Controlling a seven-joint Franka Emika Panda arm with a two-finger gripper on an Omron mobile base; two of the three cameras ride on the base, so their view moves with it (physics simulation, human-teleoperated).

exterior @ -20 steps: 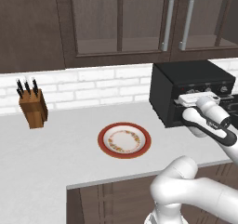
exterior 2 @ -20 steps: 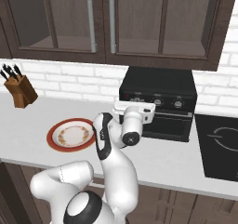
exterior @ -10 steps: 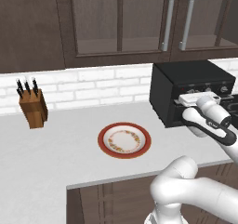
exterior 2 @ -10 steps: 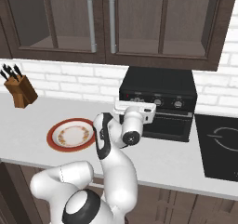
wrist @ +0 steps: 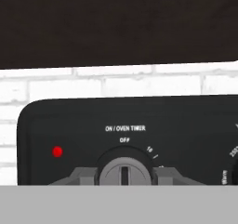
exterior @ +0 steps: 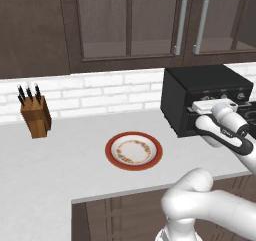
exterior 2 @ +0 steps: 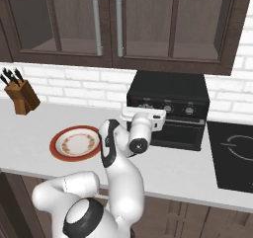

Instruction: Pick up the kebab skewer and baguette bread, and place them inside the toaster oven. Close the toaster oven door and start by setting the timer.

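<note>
End effector on the oven's timer knob

The end effector (wrist: 124, 174) grips the grey timer knob (wrist: 124, 171), a finger at each side, on the closed toaster oven (exterior 2: 168, 91), which stands on the table (exterior: 60, 160) right of the plate (exterior: 133, 151).

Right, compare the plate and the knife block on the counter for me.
The plate is round, flat and low, with a red rim and pale patterned centre; the knife block is a tall, tilted brown wooden box. The plate carries nothing; the knife block holds dark-handled knives. The plate lies nearer the toaster oven. Both rest on the grey counter.
</note>
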